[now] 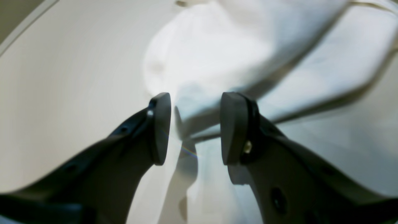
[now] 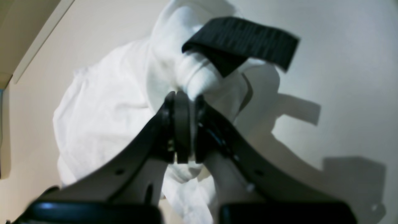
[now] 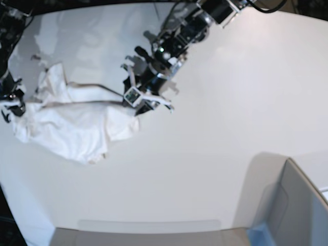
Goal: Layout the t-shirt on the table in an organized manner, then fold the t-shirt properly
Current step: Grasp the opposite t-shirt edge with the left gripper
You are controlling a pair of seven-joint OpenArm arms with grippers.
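1. T-shirt point(image 3: 77, 128): bunched and wrinkled, lying toward the robot's right side of the table point(image 3: 215, 128); print not visible, sleeves and hem not distinguishable. No sign of a flat layout, no fold made.
2. Black neck tag point(image 2: 241, 42): sticks up from a raised wad of white cloth in the right wrist view, just beyond the fingertips.
3. Right gripper point(image 2: 183, 130): jaws pressed together with a pinch of white collar fabric between them, near the tag; cloth lifted off the tabletop there.
4. Left gripper point(image 1: 194, 129): jaws spread apart, nothing between the pads; cloth edge just ahead and below, blurred. Whether any fabric touches the pads cannot be told.
5. Grey box point(image 3: 297, 205): at the near corner of the table, well apart from the shirt.
6. Judged progress: early in the layout stage. Left to do: spread the body flat, straighten the sleeves, smooth the wrinkles, then all of the folding.
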